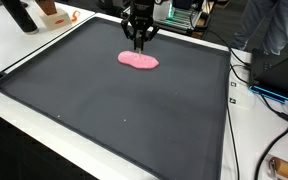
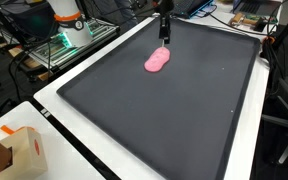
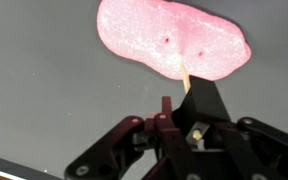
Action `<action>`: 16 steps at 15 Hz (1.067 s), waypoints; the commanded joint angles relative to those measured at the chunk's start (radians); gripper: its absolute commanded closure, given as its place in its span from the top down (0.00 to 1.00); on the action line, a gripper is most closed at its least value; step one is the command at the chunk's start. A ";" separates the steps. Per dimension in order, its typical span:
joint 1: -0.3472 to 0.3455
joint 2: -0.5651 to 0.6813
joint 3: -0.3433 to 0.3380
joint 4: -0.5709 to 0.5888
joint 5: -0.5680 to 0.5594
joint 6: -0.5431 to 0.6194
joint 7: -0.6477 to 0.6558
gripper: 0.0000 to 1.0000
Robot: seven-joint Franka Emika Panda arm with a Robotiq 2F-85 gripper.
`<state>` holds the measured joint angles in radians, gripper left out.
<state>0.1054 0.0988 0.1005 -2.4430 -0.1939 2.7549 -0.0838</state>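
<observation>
A flat pink blob of dough lies on the far part of a large black mat; both also show in an exterior view, the dough and the mat. My gripper hangs just over the dough's far edge, and it also shows in an exterior view. In the wrist view the gripper is shut on a dark tool with a thin tan stick. The stick's tip touches the far edge of the dough, which has two small dents.
The mat has a raised rim on a white table. Cables run along one side. A cardboard box stands at a table corner. The robot base and equipment stand beyond the mat.
</observation>
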 commanded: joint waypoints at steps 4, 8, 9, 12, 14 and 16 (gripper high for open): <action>-0.013 0.037 0.006 -0.005 0.055 0.045 -0.070 0.06; -0.019 0.057 0.006 -0.003 0.065 0.059 -0.086 0.06; -0.020 0.061 0.005 -0.003 0.061 0.059 -0.084 0.06; -0.026 0.077 0.006 0.001 0.066 0.063 -0.092 0.06; -0.028 0.087 0.007 0.004 0.066 0.064 -0.092 0.06; -0.030 0.095 0.008 0.008 0.068 0.064 -0.093 0.06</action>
<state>0.0880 0.1696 0.1007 -2.4354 -0.1609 2.7994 -0.1417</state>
